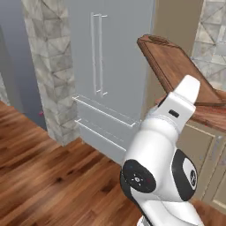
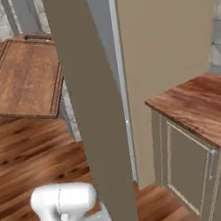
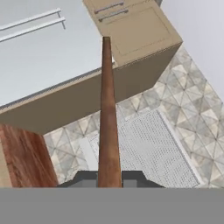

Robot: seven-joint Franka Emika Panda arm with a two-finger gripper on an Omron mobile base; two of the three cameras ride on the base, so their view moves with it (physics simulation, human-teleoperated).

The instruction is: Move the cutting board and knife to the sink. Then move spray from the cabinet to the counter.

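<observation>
My gripper (image 3: 109, 179) is shut on the cutting board (image 3: 108, 122), which the hand view shows edge-on as a thin brown strip rising between the fingertips. In the left base view the dark-brown cutting board (image 1: 176, 66) hangs tilted in the air above the white arm, over the end of the counter (image 1: 212, 117). The right base view has the cutting board (image 2: 24, 78) at the upper left, its flat face showing, and the reddish-brown counter (image 2: 208, 107) at the right. The knife, the sink and the spray are out of view.
A tall grey fridge (image 1: 101, 66) with long handles stands ahead, and a stone-tiled pillar (image 1: 48, 66) is to its left. Wooden floor (image 1: 53, 176) spreads in front. A beige side panel (image 2: 171, 32) rises beside the counter's beige cabinet doors (image 2: 193, 170).
</observation>
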